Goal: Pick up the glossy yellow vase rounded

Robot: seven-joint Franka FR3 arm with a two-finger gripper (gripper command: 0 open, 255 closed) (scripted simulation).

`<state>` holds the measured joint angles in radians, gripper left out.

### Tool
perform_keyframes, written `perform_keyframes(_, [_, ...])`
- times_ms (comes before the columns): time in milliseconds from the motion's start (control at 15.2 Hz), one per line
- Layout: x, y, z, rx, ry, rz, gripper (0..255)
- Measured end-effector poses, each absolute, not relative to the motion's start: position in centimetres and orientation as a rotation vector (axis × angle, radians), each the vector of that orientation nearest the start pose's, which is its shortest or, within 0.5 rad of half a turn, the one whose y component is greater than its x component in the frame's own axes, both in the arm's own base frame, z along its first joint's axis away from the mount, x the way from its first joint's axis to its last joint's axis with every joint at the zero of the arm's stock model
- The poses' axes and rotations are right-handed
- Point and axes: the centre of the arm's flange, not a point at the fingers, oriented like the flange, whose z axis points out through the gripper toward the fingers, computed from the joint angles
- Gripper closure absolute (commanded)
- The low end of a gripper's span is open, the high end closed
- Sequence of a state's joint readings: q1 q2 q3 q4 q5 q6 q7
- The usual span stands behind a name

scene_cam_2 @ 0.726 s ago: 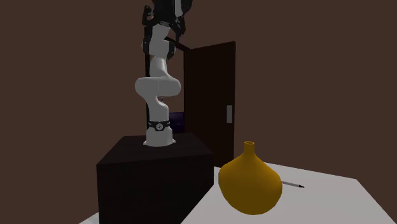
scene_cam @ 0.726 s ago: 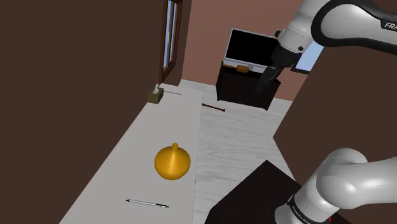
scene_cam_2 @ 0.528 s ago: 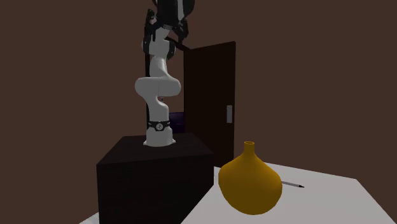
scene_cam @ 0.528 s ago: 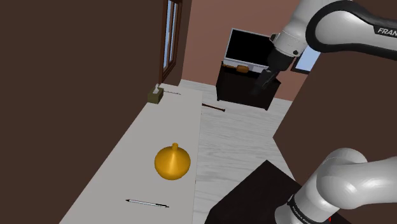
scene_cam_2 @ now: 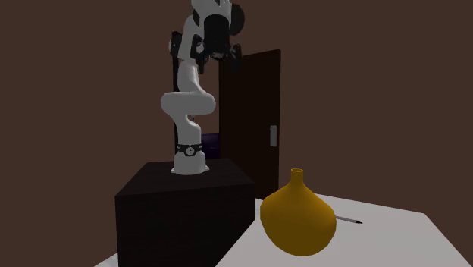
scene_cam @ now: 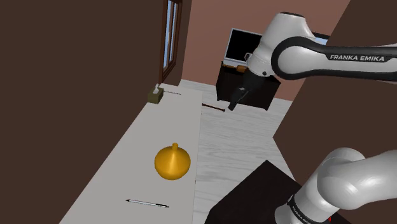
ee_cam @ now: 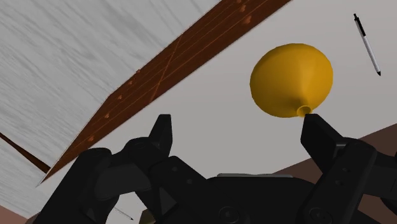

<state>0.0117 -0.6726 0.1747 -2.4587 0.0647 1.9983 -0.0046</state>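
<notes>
- Where the pale grey surface [scene_cam: 127, 153] runs up the shoulder view's left, a small olive box [scene_cam: 154, 95] sits at its far end, too small to make out further. The surface's near end is cut off by the lower edge.
- A thin pen [scene_cam: 147, 203], white with dark ends, lies flat near that cut-off end. In the second exterior view the vase hides part of it.
- Just beyond the pen stands the vase [scene_cam: 172, 161]. It is upright, amber-yellow and smooth, a squat rounded bulb narrowing to a short neck, close to the surface's edge on the stand's side.
- The tool [scene_cam: 234, 104] hangs high over the pale planked floor [scene_cam: 235, 140], well apart from the vase. It is dark against a dark cabinet [scene_cam: 248, 86], so its fingers are hard to separate there.
- In the wrist view the black fingers [ee_cam: 162, 133] are spread wide, clasping nothing. The vase lies beyond them with its neck towards the camera.
- The white arm rises from the dark box stand [scene_cam: 251, 194] and bends at the elbow. Its forearm reaches leftward across the top of the shoulder view, with the wrist angled down. The right edge cuts off its upper links.
</notes>
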Motion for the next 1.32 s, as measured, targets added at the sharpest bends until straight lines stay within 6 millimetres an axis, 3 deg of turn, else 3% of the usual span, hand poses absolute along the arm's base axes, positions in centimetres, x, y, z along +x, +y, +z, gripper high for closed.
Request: perform_keyframes(1320, [46.7,21.9,34.5,-3.107,-0.206,-0.330,0])
